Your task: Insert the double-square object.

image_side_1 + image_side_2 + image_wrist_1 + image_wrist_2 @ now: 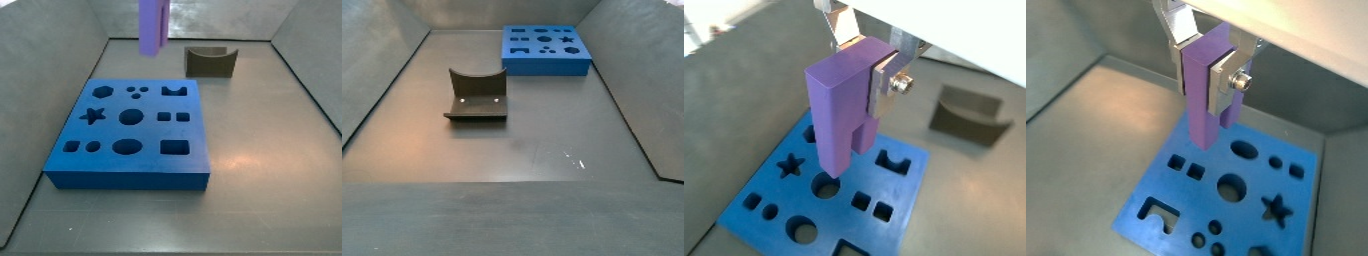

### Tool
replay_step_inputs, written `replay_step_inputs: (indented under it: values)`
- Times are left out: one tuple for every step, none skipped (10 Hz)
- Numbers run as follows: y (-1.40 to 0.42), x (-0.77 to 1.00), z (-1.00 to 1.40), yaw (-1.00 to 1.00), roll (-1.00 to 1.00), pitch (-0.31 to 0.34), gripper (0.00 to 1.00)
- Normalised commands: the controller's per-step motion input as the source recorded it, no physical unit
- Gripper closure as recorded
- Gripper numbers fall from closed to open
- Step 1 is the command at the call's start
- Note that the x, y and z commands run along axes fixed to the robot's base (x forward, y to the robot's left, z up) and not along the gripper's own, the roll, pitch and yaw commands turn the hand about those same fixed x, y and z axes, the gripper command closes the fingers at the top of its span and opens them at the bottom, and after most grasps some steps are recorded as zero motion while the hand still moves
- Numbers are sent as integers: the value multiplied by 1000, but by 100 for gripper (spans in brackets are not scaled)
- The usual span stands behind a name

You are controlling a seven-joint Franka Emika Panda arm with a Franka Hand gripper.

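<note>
The double-square object (839,110) is a tall purple peg made of two joined square columns. My gripper (866,62) is shut on its upper end, with the silver fingers (885,86) on either side. The peg hangs upright in the air above the blue block with shaped holes (764,190). Both wrist views show this; in a wrist view the peg (1201,95) is clear of the block (1173,195). In a side view the peg (152,25) hangs over the far edge of the block (127,165), and the gripper is out of frame above.
A dark olive curved-top block (210,61) stands on the floor beyond the blue block, and also shows in a side view (476,98). Grey walls enclose the floor on all sides. The blue block (543,62) sits at one end of the floor.
</note>
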Motion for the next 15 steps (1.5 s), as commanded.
replay_step_inputs:
  values:
    - [-3, 69, -706, -1000, 56, -59, 100]
    - [-37, 86, -734, -1000, 84, -71, 100]
    - [-40, 97, -723, -1000, 83, -79, 100]
    - [-17, 83, -609, -963, 43, -150, 100]
    - [0, 94, -554, -1000, 116, -41, 100]
    - [0, 37, -660, -1000, 146, 0, 100]
    - [0, 0, -523, -1000, 20, -19, 100]
    - [0, 0, -451, -1000, 0, -11, 100]
    - [0, 0, -303, -1000, 0, -6, 100]
    - [0, 0, -160, -1000, -16, -17, 100]
    - [0, 31, -63, -1000, -56, -50, 100]
    - [0, 14, -83, -1000, -41, -37, 100]
    - [0, 0, -120, -1000, -37, -93, 100]
    - [0, 23, -169, -1000, -44, -181, 100]
    - [0, 49, -189, -866, -79, -309, 100]
